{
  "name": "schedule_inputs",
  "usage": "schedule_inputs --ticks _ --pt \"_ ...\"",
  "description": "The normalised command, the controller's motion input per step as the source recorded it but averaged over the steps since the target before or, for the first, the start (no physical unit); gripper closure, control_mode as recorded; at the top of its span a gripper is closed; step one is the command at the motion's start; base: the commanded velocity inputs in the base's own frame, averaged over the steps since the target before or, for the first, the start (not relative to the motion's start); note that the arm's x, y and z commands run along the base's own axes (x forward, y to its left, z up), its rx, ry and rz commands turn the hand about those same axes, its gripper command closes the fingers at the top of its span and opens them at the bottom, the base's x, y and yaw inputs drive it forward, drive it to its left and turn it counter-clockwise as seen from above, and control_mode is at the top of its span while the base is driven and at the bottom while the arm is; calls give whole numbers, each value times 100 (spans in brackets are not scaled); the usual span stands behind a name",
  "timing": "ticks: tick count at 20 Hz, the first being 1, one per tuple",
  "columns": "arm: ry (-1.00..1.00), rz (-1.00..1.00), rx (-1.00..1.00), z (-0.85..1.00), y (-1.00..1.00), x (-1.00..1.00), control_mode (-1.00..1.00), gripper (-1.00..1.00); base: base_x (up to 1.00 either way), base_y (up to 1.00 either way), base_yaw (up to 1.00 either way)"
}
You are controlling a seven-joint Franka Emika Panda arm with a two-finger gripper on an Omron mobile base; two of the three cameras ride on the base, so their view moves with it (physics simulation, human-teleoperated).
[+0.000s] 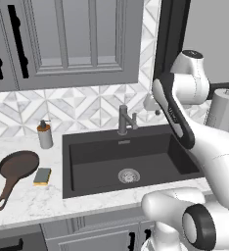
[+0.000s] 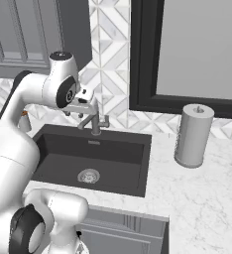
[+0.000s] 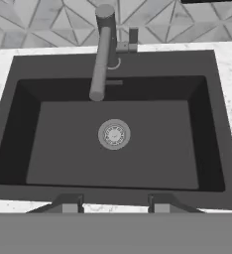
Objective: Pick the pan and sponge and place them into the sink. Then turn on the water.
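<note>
The dark brown pan lies on the marble counter left of the sink, its long handle pointing toward the front edge. Just right of the pan lies the small yellow sponge with its green-grey top. My gripper hangs high over the front edge of the sink, well short of the grey faucet. Looking down in the hand view, its fingertips stand apart with nothing between them, so my gripper is open above the sink's front edge. Water is out of view at the faucet spout.
A soap dispenser stands at the back wall behind the pan. A paper towel roll stands on the counter right of the sink. Grey wall cabinets hang above the counter, and a dark-framed window is to the right.
</note>
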Motion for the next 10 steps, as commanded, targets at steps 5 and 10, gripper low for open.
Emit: schedule_inputs --ticks 5,10 --pt "3 1 0 -28 59 -14 -100 -100 0 0 0" --pt "0 5 -1 -39 100 -43 -100 -100 0 0 0"
